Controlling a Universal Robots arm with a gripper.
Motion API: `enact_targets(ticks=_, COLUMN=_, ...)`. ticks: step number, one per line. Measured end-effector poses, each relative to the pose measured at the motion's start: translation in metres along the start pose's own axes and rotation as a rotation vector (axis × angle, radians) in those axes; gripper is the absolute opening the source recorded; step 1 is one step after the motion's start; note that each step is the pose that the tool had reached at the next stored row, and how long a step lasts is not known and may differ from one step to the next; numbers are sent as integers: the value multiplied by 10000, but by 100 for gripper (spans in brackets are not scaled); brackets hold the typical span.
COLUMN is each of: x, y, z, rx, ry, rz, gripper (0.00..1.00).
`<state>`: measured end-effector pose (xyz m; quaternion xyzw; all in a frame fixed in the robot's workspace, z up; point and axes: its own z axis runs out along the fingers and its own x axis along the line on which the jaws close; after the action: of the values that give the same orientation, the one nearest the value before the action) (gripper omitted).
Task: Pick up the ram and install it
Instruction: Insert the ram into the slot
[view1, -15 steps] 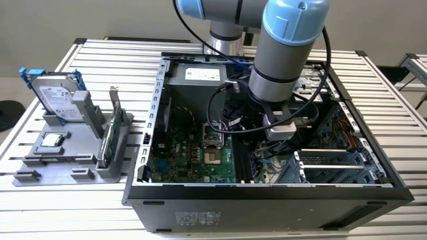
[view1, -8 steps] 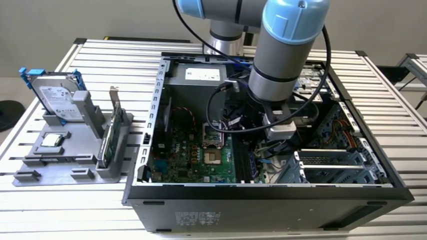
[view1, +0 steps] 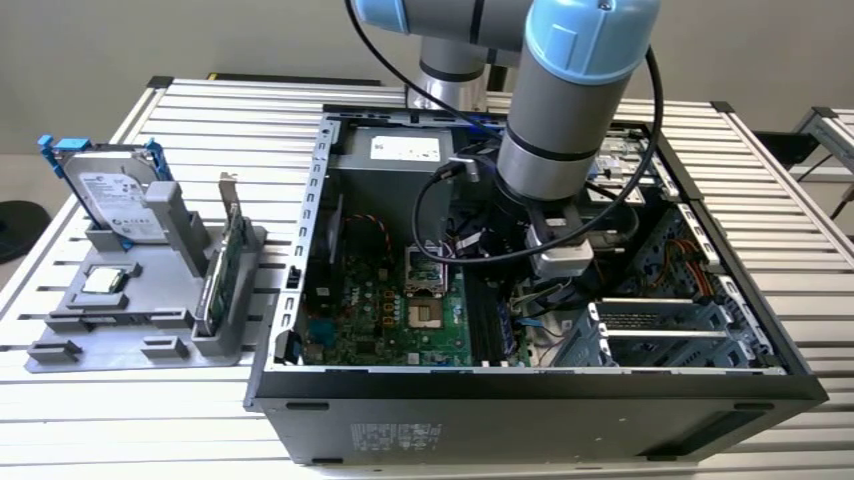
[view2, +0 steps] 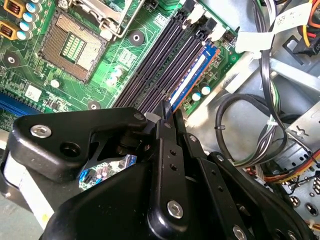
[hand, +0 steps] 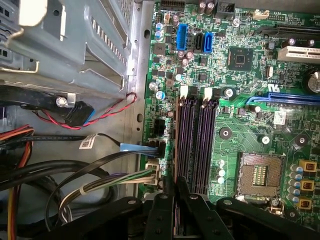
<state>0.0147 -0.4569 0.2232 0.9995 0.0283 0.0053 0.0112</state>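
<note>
The ram (view2: 194, 72) is a thin stick with a blue face and pale label marks. It stands edge-up in the memory slot nearest the motherboard's edge. In the first wrist view the ram (hand: 175, 145) is a narrow dark line beside the empty black slots (hand: 200, 145). My gripper (view2: 167, 107) has its black fingers closed around the near end of the stick, and the gripper (hand: 175, 184) sits directly over that slot. Whether the stick is fully seated cannot be told. In the exterior view my arm (view1: 561, 130) reaches down into the open computer case (view1: 534, 385).
An open CPU socket (hand: 257, 175) lies beside the slots. Cable bundles (hand: 75, 175) and a metal drive cage (hand: 65, 45) crowd the other side. Outside the case, a grey holder (view1: 134, 300) carries a hard drive (view1: 114, 200) and a green card (view1: 220, 270).
</note>
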Motion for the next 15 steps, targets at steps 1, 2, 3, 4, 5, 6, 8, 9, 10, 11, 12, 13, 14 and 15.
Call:
enact_targets(ticks=1, x=0, y=0, z=0, rx=0, ry=0, rz=0, gripper=0)
enact_targets(ticks=2, x=-1, y=0, z=0, rx=0, ry=0, rz=0, gripper=0)
enact_targets(ticks=3, x=-3, y=0, z=0, rx=0, ry=0, rz=1, gripper=0)
enact_targets(ticks=4, x=-8, y=0, z=-1, rx=-1, ry=-1, rz=2, gripper=0)
enact_targets(ticks=5, x=-11, y=0, z=-1, rx=-2, ry=-1, rz=2, gripper=0)
enact_targets(ticks=6, x=-15, y=0, z=-1, rx=-2, ry=-1, rz=1, gripper=0)
enact_targets(ticks=8, x=-22, y=-1, z=-1, rx=-2, ry=-1, rz=2, gripper=0)
enact_targets(ticks=9, x=-24, y=-1, z=-1, rx=-2, ry=-1, rz=2, gripper=0)
enact_targets(ticks=10, x=-26, y=-1, z=-2, rx=-2, ry=-1, rz=0, gripper=0)
enact_targets(ticks=11, x=-32, y=-2, z=-1, rx=-2, ry=-1, rz=2, gripper=0)
enact_targets(ticks=12, x=-36, y=-2, z=-1, rx=-2, ry=-1, rz=2, gripper=0)
enact_targets(ticks=13, x=-42, y=-2, z=-1, rx=-1, ry=-1, rz=2, gripper=0)
enact_targets(ticks=14, x=-47, y=-2, z=-2, rx=-2, ry=-1, rz=2, gripper=0)
enact_targets(ticks=15, x=-53, y=-3, z=-2, rx=-2, ry=-1, rz=2, gripper=0)
